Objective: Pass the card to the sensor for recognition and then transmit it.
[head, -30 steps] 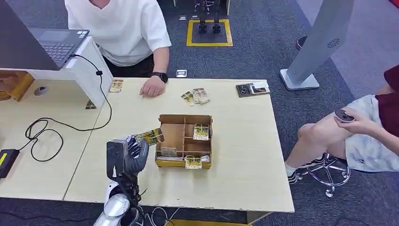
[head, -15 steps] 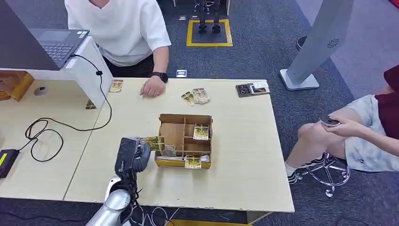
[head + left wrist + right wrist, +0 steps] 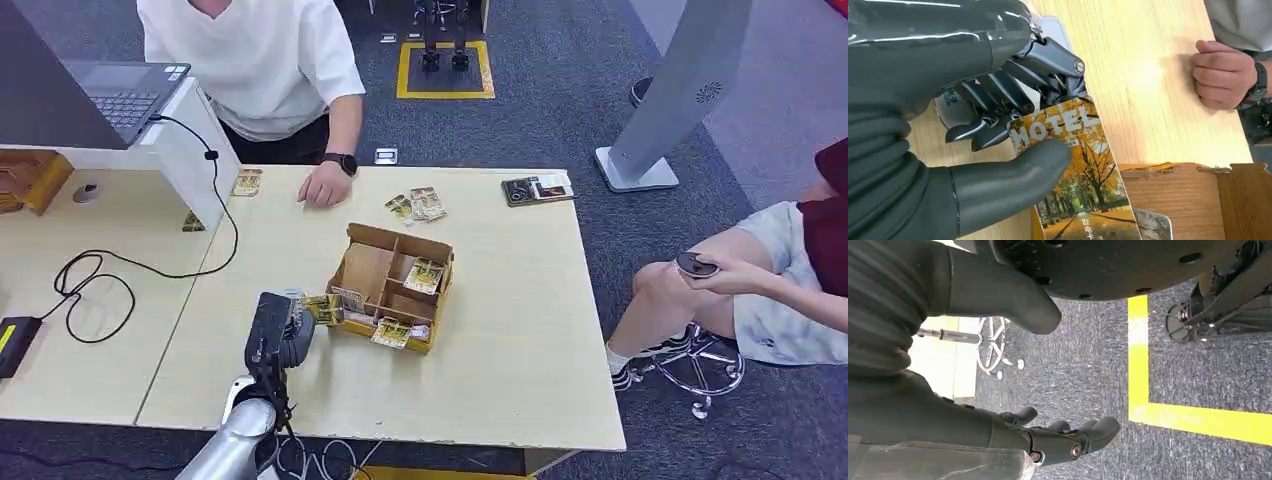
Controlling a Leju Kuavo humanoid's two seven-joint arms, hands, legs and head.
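My left hand is low over the table and pinches a hotel card with an autumn-tree picture. In the left wrist view the thumb presses the card against the dark fingers. Under the hand lies a white, rounded sensor flat on the table. The card's far end touches the left side of a brown compartment box, which sits askew and has several cards in it. My right hand hangs over the carpet floor, fingers apart, holding nothing.
A person in a white shirt rests a fist on the table's far edge. Loose cards and a dark booklet lie beyond the box. A laptop and black cable are at the left. Another person sits at the right.
My left hand came down toward the table with the card and moved to the box. The box has been pushed and turned, with its near end shifted left.
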